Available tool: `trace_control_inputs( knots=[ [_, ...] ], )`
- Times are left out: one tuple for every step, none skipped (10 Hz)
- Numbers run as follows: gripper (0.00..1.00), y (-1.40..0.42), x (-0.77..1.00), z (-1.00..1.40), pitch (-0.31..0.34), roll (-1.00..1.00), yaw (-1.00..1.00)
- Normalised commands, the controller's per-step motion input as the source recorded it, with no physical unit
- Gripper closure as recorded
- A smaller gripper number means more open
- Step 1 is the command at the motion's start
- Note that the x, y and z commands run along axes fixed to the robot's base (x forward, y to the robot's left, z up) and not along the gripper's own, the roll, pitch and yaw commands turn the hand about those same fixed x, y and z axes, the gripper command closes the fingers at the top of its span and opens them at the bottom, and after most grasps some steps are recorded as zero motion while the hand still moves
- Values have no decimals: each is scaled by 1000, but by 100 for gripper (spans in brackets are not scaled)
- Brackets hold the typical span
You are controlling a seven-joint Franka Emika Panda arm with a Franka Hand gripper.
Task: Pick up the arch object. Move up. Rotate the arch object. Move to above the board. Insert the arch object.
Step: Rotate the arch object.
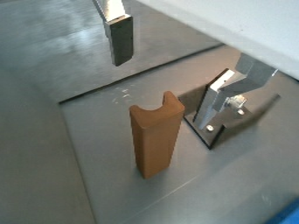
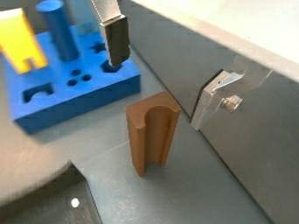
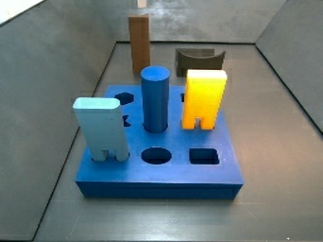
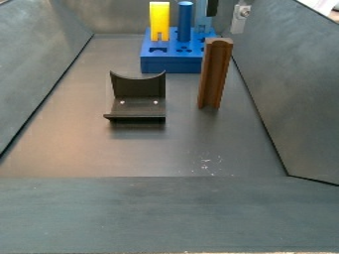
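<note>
Above the grey floor, the gripper (image 1: 118, 39) hung apart from the arch object (image 1: 155, 138), one finger (image 2: 115, 42) visible, nothing seen held; it was fully open.
One brown slab stood upright near one blue board (image 3: 161, 170), which carried three blocks: yellow (image 3: 205, 98), blue cylinder (image 3: 154, 97), light blue (image 3: 100, 128).

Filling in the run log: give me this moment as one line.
hand: above floor, holding nothing | arch object: upright on floor, ungrasped | board: carries yellow, blue, light-blue pieces | stage: pre-pick
</note>
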Motion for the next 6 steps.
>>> trace_control_inputs(
  knots=[
    [0,-1,31,-21,13,-4,1000],
    [0,-1,31,-21,14,-5,1000],
    [0,-1,31,-20,15,-5,1000],
    [0,-1,31,-20,16,-5,1000],
    [0,-1,31,-19,17,-6,1000],
    [0,-1,32,-19,18,-6,1000]
  ],
)
